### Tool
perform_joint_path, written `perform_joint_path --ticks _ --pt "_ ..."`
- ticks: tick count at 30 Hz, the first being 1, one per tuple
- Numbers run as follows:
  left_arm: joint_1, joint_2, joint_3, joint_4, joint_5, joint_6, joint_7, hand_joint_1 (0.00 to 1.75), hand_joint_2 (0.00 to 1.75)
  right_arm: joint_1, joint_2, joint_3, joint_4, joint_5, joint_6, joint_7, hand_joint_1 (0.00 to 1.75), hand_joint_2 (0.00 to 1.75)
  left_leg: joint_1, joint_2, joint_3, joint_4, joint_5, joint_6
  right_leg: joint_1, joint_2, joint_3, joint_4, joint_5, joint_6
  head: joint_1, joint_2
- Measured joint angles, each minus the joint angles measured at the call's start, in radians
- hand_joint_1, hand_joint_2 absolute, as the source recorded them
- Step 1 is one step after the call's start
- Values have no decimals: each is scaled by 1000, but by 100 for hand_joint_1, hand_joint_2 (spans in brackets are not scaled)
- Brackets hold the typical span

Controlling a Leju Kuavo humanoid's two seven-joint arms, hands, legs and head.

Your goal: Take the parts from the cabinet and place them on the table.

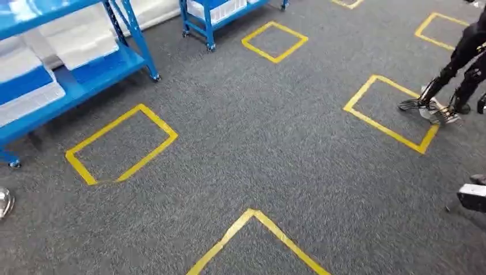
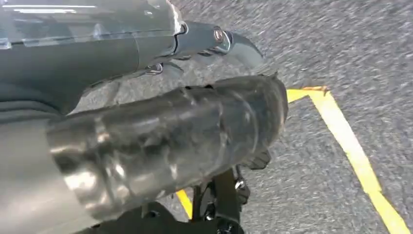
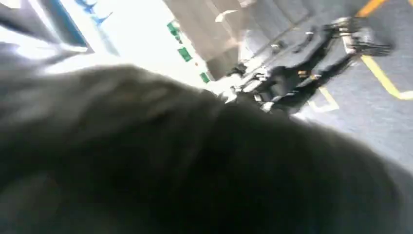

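The blue cabinet [image 1: 86, 74] stands at the far left of the head view, with white trays [image 1: 80, 40] on its shelves; I cannot make out any parts in them. In the left wrist view my left hand [image 2: 146, 131] hangs above the grey carpet. Its thick grey thumb and a dark finger [image 2: 209, 36] are apart, and only floor shows between them. In the right wrist view a dark blur [image 3: 195, 165] sits close to the lens. I cannot tell whether it is my right hand or something it holds.
A second blue rack [image 1: 209, 17] on castors stands at the back. Yellow tape squares [image 1: 120, 143] mark the grey carpet. Another robot's dark legs [image 1: 453, 74] stand at the right, over one square. A small white and black object [image 1: 473, 197] lies at the right edge.
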State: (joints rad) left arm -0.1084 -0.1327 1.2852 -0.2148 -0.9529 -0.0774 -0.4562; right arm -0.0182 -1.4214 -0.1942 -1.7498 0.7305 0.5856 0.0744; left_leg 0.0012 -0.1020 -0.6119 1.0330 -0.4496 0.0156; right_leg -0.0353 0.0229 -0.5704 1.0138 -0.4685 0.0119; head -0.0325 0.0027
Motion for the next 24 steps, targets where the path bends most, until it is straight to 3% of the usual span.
perform_joint_path --ticks 1,2,4,5,6,8,9,10,14,15,16,17,19,20,21,22,23,24 --pt "0 0 0 0 -1 0 0 0 0 9 1 -3 -1 3 -1 -2 0 0 -5 56 -19 38 -29 -4 1 -12 3 -2 0 -9 -1 0" --pt "-2 0 0 0 -3 0 0 0 0 14 0 -10 -1 6 -1 -3 0 0 -2 81 -53 109 -69 -6 4 -26 3 -2 -1 -13 -1 0" --pt "-3 0 0 0 -3 0 0 0 0 18 3 -17 -1 10 -2 -3 0 0 1 93 -127 267 -137 -9 8 -51 2 0 -3 -16 -2 0" --pt "-2 0 0 0 -3 0 0 0 0 21 6 -17 -1 10 -2 -3 0 0 1 94 -143 303 -140 -10 9 -65 2 1 -4 -17 -1 0" --pt "-1 0 0 0 -3 1 0 0 0 25 10 -17 -2 10 -2 -6 0 0 1 95 -133 285 -118 -10 10 -76 4 1 -5 -17 -1 0" --pt "0 0 0 0 -3 3 1 0 0 28 10 -17 -2 10 -2 -6 0 0 0 106 -54 139 -40 -4 11 -98 8 4 -10 -14 -2 0" --pt "-1 1 0 0 -3 4 1 0 0 28 10 -18 -2 13 -3 -6 0 0 -3 136 1 40 -1 6 13 -109 13 4 -13 -13 -1 0" --pt "-2 2 0 0 -3 5 1 0 0 29 11 -19 -2 13 -4 -6 0 0 -14 178 22 -5 -13 11 18 -119 15 6 -17 -8 -1 0" --pt "-1 1 0 0 -2 5 0 0 0 36 20 -19 -3 27 -11 -6 0 0 -17 135 19 -18 -3 29 22 -162 22 1 -17 10 0 0" --pt "0 1 0 0 -2 6 0 0 0 39 22 -19 -3 31 -13 -6 0 0 -7 128 30 -34 8 39 15 -137 25 5 -27 18 0 0" --pt "0 1 0 0 -1 6 0 0 0 38 26 -19 -2 32 -15 -6 0 0 -7 116 32 -39 11 42 12 -74 18 30 -48 21 1 0" --pt "0 1 0 0 0 6 0 0 0 39 30 -19 -3 34 -19 -6 0 0 -6 109 31 -39 12 44 10 -42 -9 85 -84 22 2 0" --pt "-2 1 0 0 0 6 0 0 0 47 42 -19 -2 40 -20 -8 0 0 -6 88 30 -38 14 46 8 -25 -88 242 -155 29 2 0" --pt "-2 1 0 0 1 6 0 0 0 52 48 -19 0 44 -21 -9 0 0 -7 76 28 -37 14 46 7 -25 -115 292 -165 31 2 0" --pt "-1 1 0 0 1 6 0 0 0 55 54 -19 0 45 -21 -12 0 0 -7 64 29 -34 13 46 5 -25 -122 298 -149 33 2 0" --pt "-1 1 0 0 1 6 0 0 0 55 60 -19 0 46 -22 -12 0 0 -7 52 29 -31 13 45 2 -24 -108 261 -113 34 2 0" --pt "-1 1 0 0 1 6 0 0 0 55 61 -19 0 47 -23 -13 0 0 -5 39 29 -26 10 42 -1 -22 -73 184 -63 35 2 0" --pt "0 0 0 0 1 6 0 0 0 55 61 -19 0 48 -24 -13 0 0 -4 26 28 -17 6 37 -7 -4 -27 84 -11 37 2 0"
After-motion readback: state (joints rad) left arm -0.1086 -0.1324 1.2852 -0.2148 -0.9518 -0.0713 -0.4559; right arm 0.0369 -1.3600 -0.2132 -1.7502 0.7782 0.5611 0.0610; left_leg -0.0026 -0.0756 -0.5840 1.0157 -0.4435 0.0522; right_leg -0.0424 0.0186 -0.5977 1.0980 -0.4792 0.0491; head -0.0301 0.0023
